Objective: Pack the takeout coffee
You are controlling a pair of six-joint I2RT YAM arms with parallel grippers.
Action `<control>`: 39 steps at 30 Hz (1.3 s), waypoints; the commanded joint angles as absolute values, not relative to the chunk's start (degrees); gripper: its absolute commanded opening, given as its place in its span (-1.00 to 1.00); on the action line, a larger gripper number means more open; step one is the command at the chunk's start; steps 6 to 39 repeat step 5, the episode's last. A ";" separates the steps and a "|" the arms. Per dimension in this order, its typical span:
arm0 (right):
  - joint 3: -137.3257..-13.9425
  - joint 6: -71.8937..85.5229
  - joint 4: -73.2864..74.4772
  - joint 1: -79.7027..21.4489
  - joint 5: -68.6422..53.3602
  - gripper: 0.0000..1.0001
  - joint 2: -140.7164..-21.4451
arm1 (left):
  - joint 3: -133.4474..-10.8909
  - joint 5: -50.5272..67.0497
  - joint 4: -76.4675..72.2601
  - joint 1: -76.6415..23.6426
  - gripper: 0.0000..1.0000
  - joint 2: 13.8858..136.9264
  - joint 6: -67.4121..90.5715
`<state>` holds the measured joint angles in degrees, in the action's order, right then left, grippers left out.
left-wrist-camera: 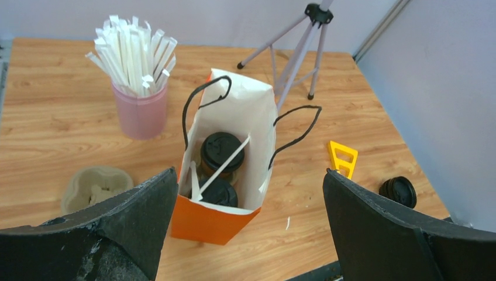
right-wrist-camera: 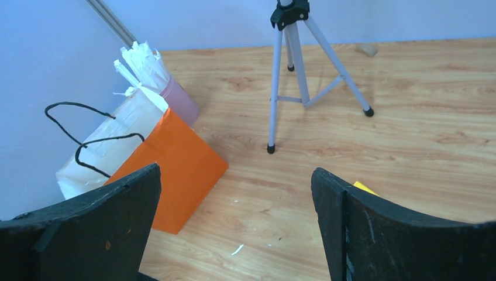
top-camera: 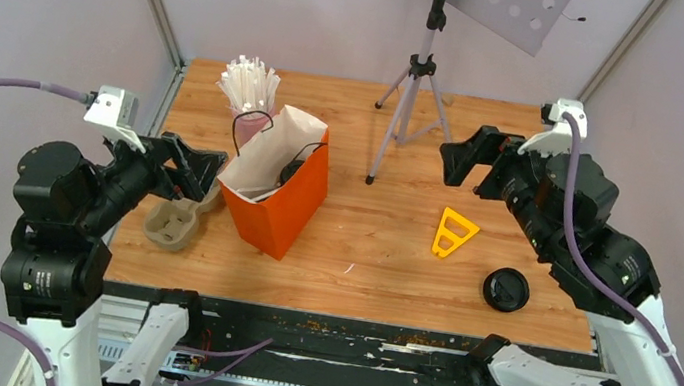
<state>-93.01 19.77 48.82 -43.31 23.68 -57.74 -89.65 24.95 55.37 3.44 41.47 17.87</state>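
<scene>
Seemingly lidded coffees inside orange bag, left tool spread, right tool spread

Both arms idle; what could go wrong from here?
The open left pincer hangs well clear of the orange bag; a later bump might tip it and the two lidded cups inside. The bag's loose black handles could snag a finger. The spare black lid near the right arm might get swept away.

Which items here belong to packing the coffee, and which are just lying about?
Job:
orange bag
two lidded cups standing inside it
pink cup of sticks

Lying about:
pulp tray
loose black lid
yellow triangle
tripod
</scene>
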 commanded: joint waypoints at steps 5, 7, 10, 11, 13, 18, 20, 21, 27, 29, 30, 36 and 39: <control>-90.43 27.38 48.64 -43.25 21.22 1.00 -56.00 | -86.10 24.55 54.21 3.29 1.00 39.31 17.92; -90.43 27.38 48.64 -43.25 21.22 1.00 -56.00 | -86.10 24.55 54.21 3.29 1.00 39.31 17.92; -90.43 27.38 48.64 -43.25 21.22 1.00 -56.00 | -86.10 24.55 54.21 3.29 1.00 39.31 17.92; -90.43 27.38 48.64 -43.25 21.22 1.00 -56.00 | -86.10 24.55 54.21 3.29 1.00 39.31 17.92; -90.43 27.38 48.64 -43.25 21.22 1.00 -56.00 | -86.10 24.55 54.21 3.29 1.00 39.31 17.92; -90.43 27.38 48.64 -43.25 21.22 1.00 -56.00 | -86.10 24.55 54.21 3.29 1.00 39.31 17.92; -90.43 27.38 48.64 -43.25 21.22 1.00 -56.00 | -86.10 24.55 54.21 3.29 1.00 39.31 17.92; -90.43 27.38 48.64 -43.25 21.22 1.00 -56.00 | -86.10 24.55 54.21 3.29 1.00 39.31 17.92; -90.43 27.38 48.64 -43.25 21.22 1.00 -56.00 | -86.10 24.55 54.21 3.29 1.00 39.31 17.92; -90.43 27.38 48.64 -43.25 21.22 1.00 -56.00 | -86.10 24.55 54.21 3.29 1.00 39.31 17.92; -90.43 27.38 48.64 -43.25 21.22 1.00 -56.00 | -86.10 24.55 54.21 3.29 1.00 39.31 17.92; -90.43 27.38 48.64 -43.25 21.22 1.00 -56.00 | -86.10 24.55 54.21 3.29 1.00 39.31 17.92; -90.43 27.38 48.64 -43.25 21.22 1.00 -56.00 | -86.10 24.55 54.21 3.29 1.00 39.31 17.92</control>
